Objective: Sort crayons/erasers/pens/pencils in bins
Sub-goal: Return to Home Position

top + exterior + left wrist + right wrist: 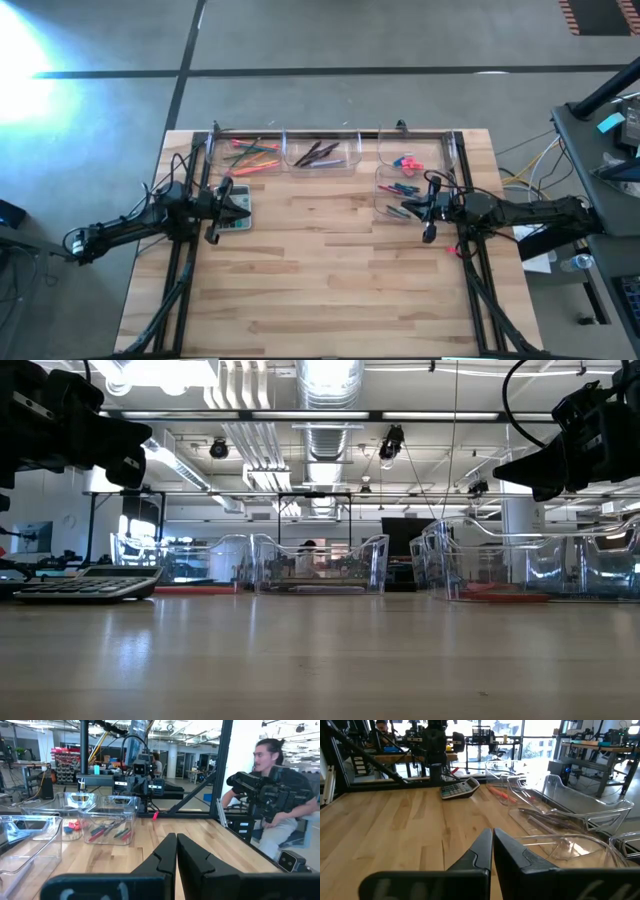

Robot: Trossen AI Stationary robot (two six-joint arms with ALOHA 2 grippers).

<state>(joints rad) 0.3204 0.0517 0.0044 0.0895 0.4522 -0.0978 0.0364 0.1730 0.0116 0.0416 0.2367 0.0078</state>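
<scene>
The slim dark pens point(318, 153) lie in the middle clear plastic bin point(347, 160) of the far row. To that bin's left, a matching left bin point(272, 166) holds the long orange, pink and green pencils point(252, 152). To its right, the right bin point(432, 152) holds the stubby pink erasers point(405, 161). Directly nearer than it, the fourth bin point(381, 200) carries short mixed-colour sticks point(400, 188). Each kind has its own bin, so the sorting looks done.

Left of the pen bin and nearer, the left gripper point(240, 203) hangs over the grey calculator point(238, 222), its fingers point(167, 851) clenched on nothing. The right gripper point(412, 209) hovers at the fourth bin's near side, its fingers point(482, 847) likewise pressed together and empty.

Nearer than the pen bin, the pale wooden worktop point(330, 270) lies open, leaving room to pull back. A black frame rail point(330, 130) runs just behind the pen bin. A small red bit point(451, 250) lies far right of the bin and nearer; I cannot tell what it is.
</scene>
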